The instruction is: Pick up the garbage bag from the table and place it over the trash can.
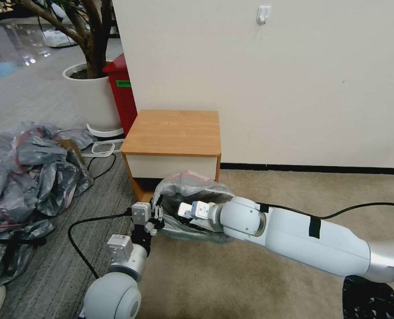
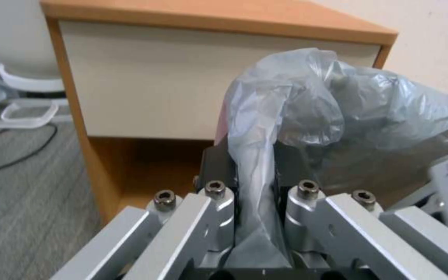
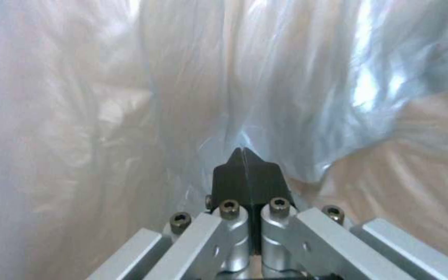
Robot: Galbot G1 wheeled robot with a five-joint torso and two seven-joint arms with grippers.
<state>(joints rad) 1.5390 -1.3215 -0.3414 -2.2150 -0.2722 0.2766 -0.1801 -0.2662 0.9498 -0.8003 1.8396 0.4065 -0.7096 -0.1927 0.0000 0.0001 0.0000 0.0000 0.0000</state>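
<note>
The right gripper [image 3: 245, 163] has its 2 black fingertips pressed together into 1 point, with no gap between them. All around it is the thin, wrinkled plastic of the garbage bag [image 3: 193, 77], pale grey and shiny, with folds running along it. On one side the plastic has a warmer beige tone, and the fingertips are very close to the film.

Crinkly grey garbage bag [image 1: 186, 188] held by left gripper in front of wooden table [image 1: 172, 133].
</note>
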